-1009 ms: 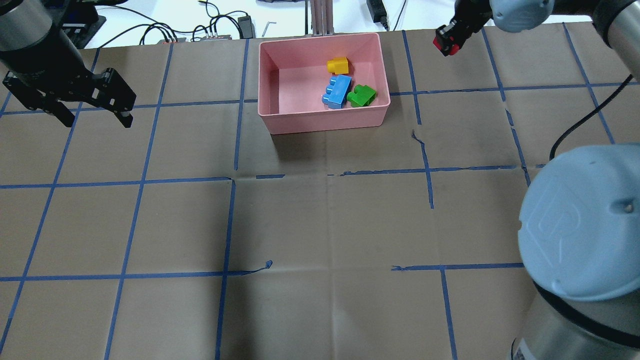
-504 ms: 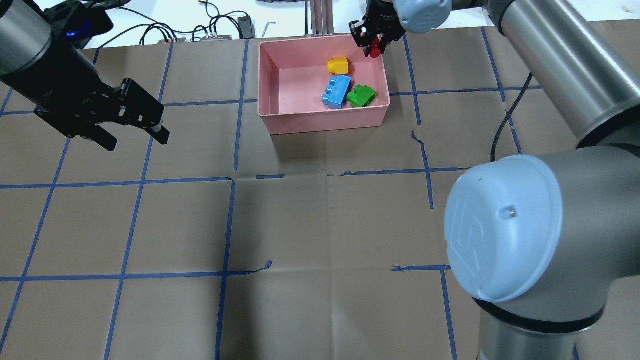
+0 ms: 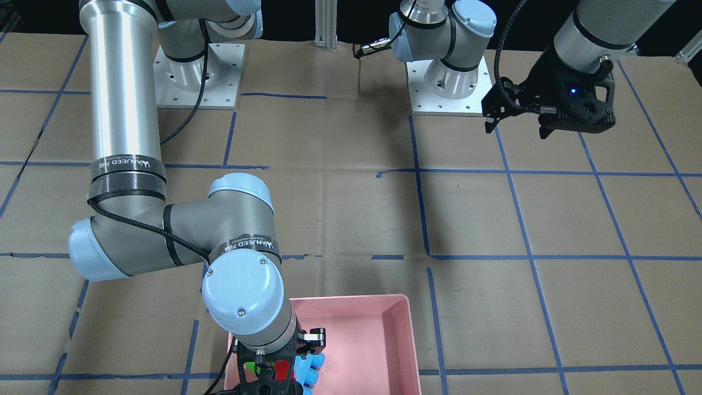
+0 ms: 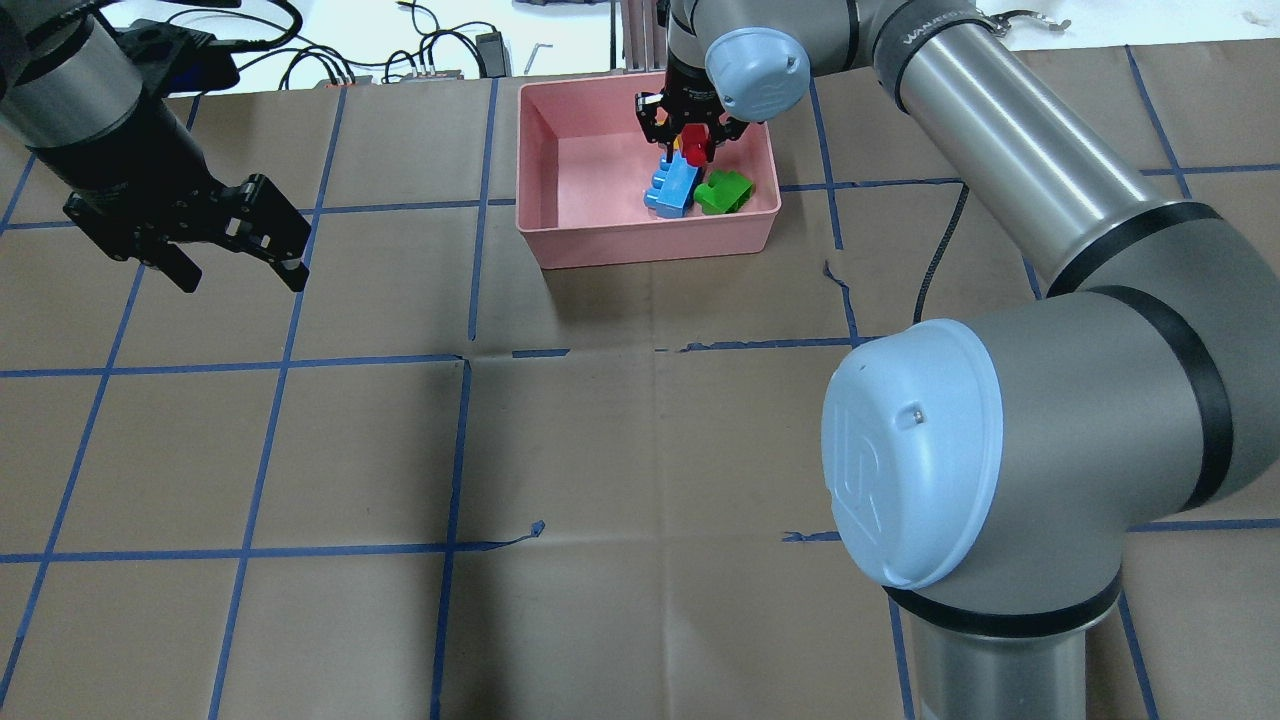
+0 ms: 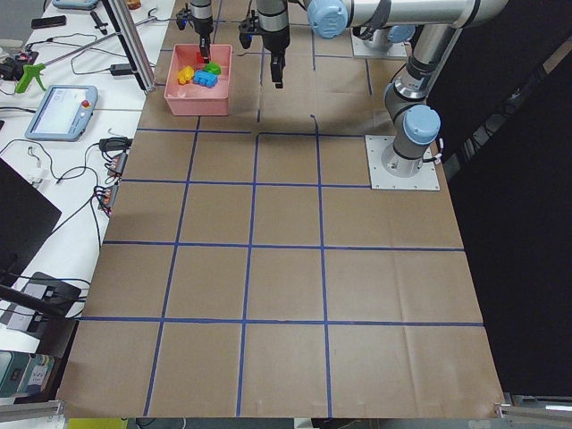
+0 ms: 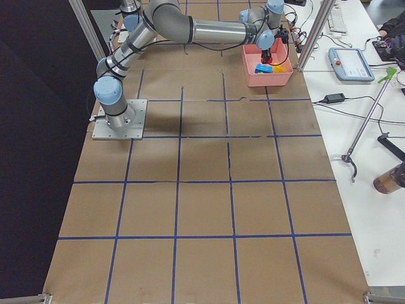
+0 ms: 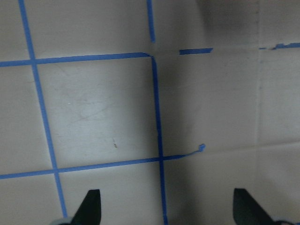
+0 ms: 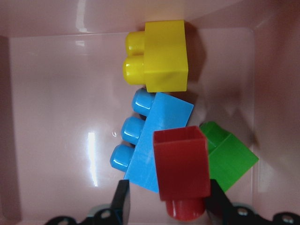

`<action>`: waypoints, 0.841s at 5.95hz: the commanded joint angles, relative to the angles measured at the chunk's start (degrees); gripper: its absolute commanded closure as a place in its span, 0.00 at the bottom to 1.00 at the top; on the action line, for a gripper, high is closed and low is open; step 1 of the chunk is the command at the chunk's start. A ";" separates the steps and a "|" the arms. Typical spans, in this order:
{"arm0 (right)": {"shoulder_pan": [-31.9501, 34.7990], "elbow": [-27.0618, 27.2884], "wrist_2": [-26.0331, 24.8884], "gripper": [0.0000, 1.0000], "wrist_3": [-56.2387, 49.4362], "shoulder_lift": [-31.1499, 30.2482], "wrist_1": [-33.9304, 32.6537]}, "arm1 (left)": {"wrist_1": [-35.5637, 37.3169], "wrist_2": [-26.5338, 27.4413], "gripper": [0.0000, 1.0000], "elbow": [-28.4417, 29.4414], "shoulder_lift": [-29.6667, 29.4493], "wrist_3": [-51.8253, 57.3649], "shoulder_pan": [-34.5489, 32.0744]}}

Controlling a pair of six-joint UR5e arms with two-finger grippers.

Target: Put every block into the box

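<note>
The pink box (image 4: 640, 245) stands at the table's far middle, and in the front view (image 3: 384, 329). In it lie the yellow block (image 8: 164, 56), the light blue block (image 4: 672, 190) (image 8: 164, 117) and the green block (image 4: 725, 192) (image 8: 232, 161). My right gripper (image 4: 690, 150) (image 8: 171, 201) hangs inside the box above the blue and green blocks. The red block (image 4: 697, 150) (image 8: 180, 159) sits between its fingers. The jaws stand wider than the block, with a gap at the left finger (image 8: 122, 201). My left gripper (image 4: 240, 270) (image 7: 168, 208) is open and empty, above the table at the left.
The brown paper table cover (image 4: 600, 450) carries a grid of blue tape. Cables and power bricks (image 4: 440, 60) lie beyond the far edge. My right arm's elbow (image 4: 910, 450) hangs large over the right half. A teach pendant (image 6: 351, 63) lies on the side bench.
My right gripper carried the red block left from beyond the box's far right corner to over the blocks inside it. Its jaws now stand apart. My left gripper shifted slightly.
</note>
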 commanded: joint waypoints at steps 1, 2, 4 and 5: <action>0.14 -0.27 -0.59 0.00 0.51 -0.74 0.48 | 1.26 0.73 0.01 0.26 -0.79 -0.12 -2.26; 0.14 -0.19 -0.77 0.00 0.51 -1.88 1.09 | 4.04 0.73 0.00 0.35 -1.75 -0.47 -5.06; -2.04 -0.01 -1.38 0.00 -0.54 -7.04 8.52 | 4.77 1.00 0.00 0.53 -2.20 -0.73 -6.58; -7.36 0.60 -2.34 0.00 -1.59 -10.04 14.57 | 4.86 0.91 0.00 0.44 -2.02 -0.91 -6.58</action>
